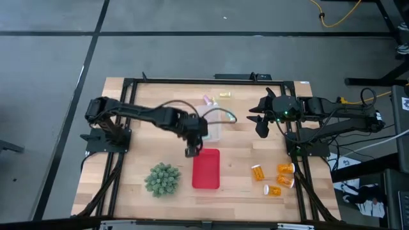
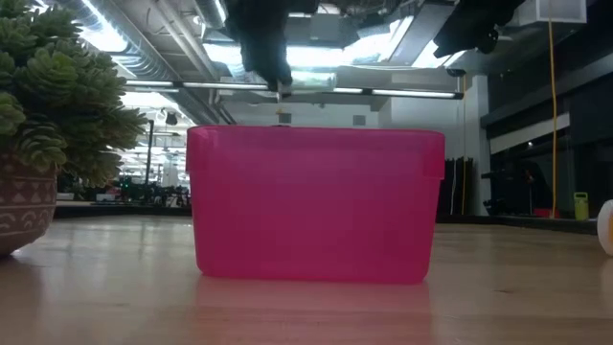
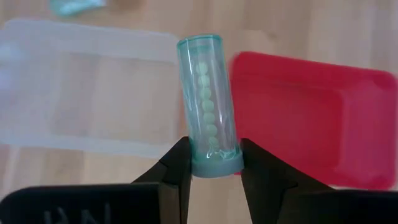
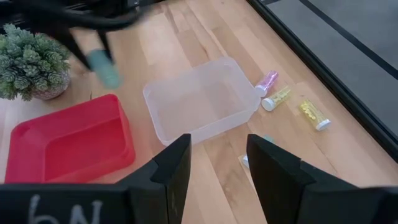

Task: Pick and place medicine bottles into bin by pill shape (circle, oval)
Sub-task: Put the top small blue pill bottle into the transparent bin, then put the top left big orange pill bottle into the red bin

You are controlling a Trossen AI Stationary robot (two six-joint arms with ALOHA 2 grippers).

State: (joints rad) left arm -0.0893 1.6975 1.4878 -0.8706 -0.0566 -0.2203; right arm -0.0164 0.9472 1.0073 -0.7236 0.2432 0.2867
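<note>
My left gripper [image 3: 214, 149] is shut on a small teal vial [image 3: 207, 99] with a row of round pills inside. In the high view this gripper [image 1: 192, 151] hangs over the far left corner of the red bin [image 1: 206, 169], beside the clear bin [image 1: 212, 126]. My right gripper [image 1: 261, 128] is open and empty, up over the table to the right of the clear bin. Several orange bottles with white caps [image 1: 273, 179] lie on their sides at the near right. A pink vial [image 4: 267, 81] and two yellow vials [image 4: 277, 98] lie beyond the clear bin. My left gripper pinches the teal vial's cap end [image 3: 214, 167] between its two fingers. The fingers come from above, slanting down. The vial's body sticks out past the fingertips [image 3: 180, 163], tilted and lifted clear of the table and both bins.
A potted green spiky plant [image 1: 162, 179] stands at the near left, beside the red bin. The red bin [image 2: 316, 206] fills the middle of the low view. Another small vial [image 4: 246, 160] lies on the table under my right gripper, partly hidden by a finger.
</note>
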